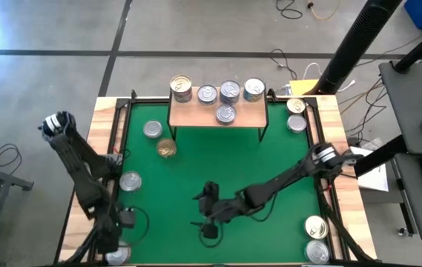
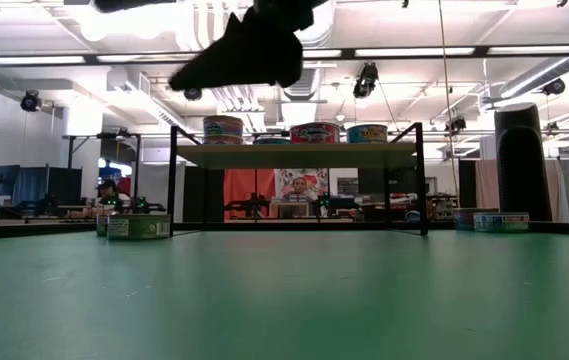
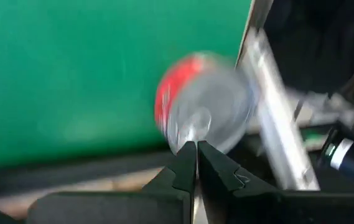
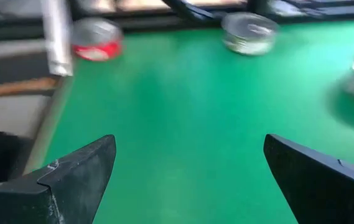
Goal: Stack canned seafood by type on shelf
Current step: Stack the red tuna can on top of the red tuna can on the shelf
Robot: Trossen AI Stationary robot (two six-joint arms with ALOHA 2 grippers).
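Observation:
The shelf (image 1: 218,113), a light-wood board on black legs, stands at the table's far side and carries several tins (image 1: 230,90), also visible in the low view (image 2: 314,132). Loose tins rest on the green mat: a silver one (image 1: 152,130), a gold one (image 1: 166,148), another silver one (image 1: 130,180). A red-sided tin (image 3: 204,102) stands at the near left corner (image 1: 118,256). My left gripper (image 3: 196,144) is shut and hangs over that corner (image 1: 116,243), pointing at the red-sided tin. My right gripper (image 4: 189,146) is open over the mat's near middle (image 1: 202,213), with nothing between its fingers.
Two tins (image 1: 295,106) sit at the far right corner beside the shelf and two more (image 1: 315,226) at the near right corner. A wooden border with a metal rail (image 3: 276,112) frames the mat. Open mat lies in the middle (image 1: 233,163).

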